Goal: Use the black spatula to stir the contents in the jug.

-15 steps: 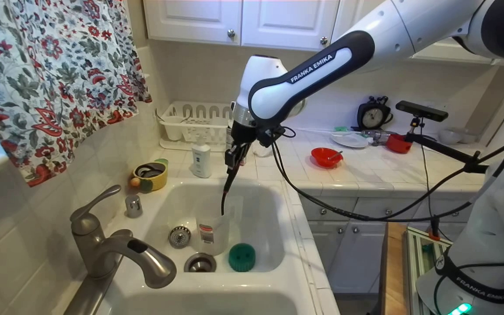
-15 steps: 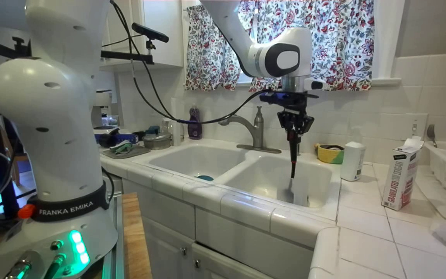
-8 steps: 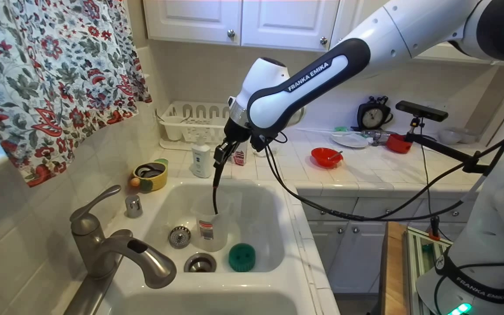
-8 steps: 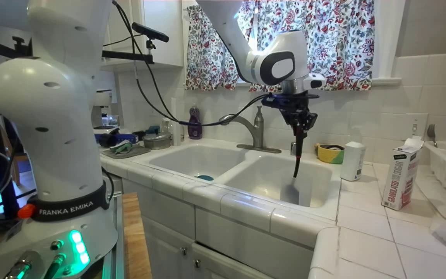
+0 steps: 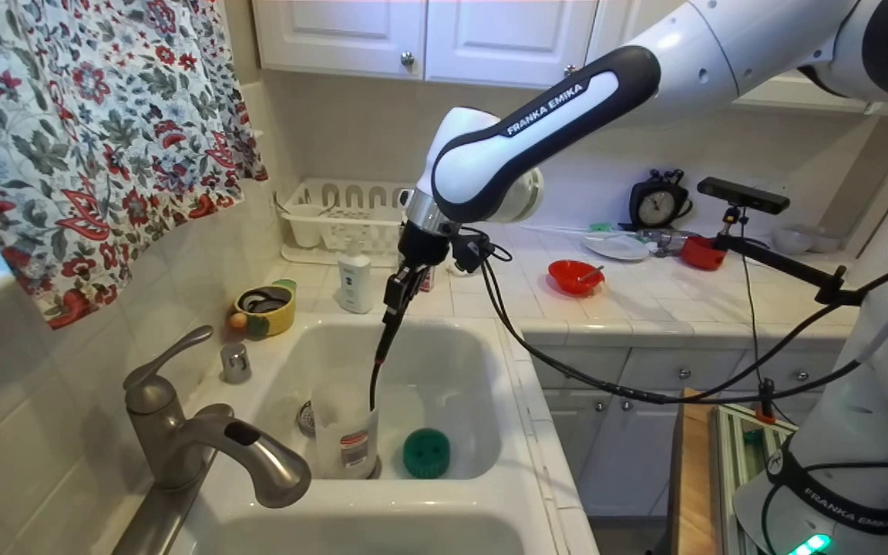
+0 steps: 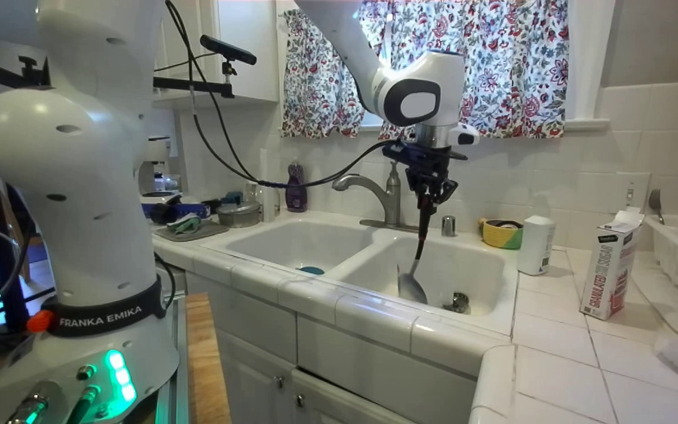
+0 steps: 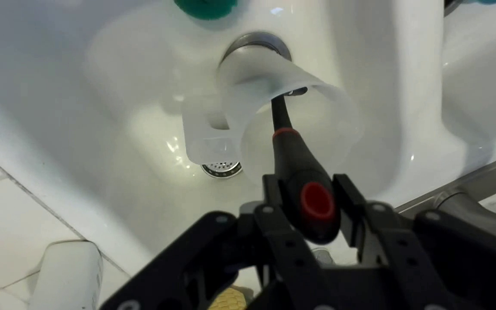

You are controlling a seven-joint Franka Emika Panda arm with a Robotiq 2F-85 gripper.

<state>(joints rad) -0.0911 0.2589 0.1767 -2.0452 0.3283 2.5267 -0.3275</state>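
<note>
My gripper (image 7: 309,193) is shut on the thick upper handle of the black spatula (image 7: 294,159); in the wrist view the handle's red-marked end shows between the fingers. In an exterior view the spatula (image 5: 374,381) slants down from the gripper (image 5: 398,293) into the mouth of the jug (image 5: 336,435), a translucent whitish container with a small label. The jug stands in the sink basin, partly over a drain. Through its wall a grey head-like shape shows vaguely in an exterior view. The wrist view shows the jug (image 7: 248,69) with its handle on the left; its contents cannot be made out.
Near the jug in the basin lie a round green object (image 5: 426,453) and a metal strainer (image 5: 306,420). The faucet (image 5: 259,455) reaches over the sink. A white bottle (image 5: 354,284), a yellow container (image 5: 265,312) and a sugar box (image 6: 610,268) stand on the counter.
The jug has slid along the basin toward the faucet side and now covers most of the drain, uncovering the strainer in an exterior view. Gripper and spatula have moved with it, still gripped.
</note>
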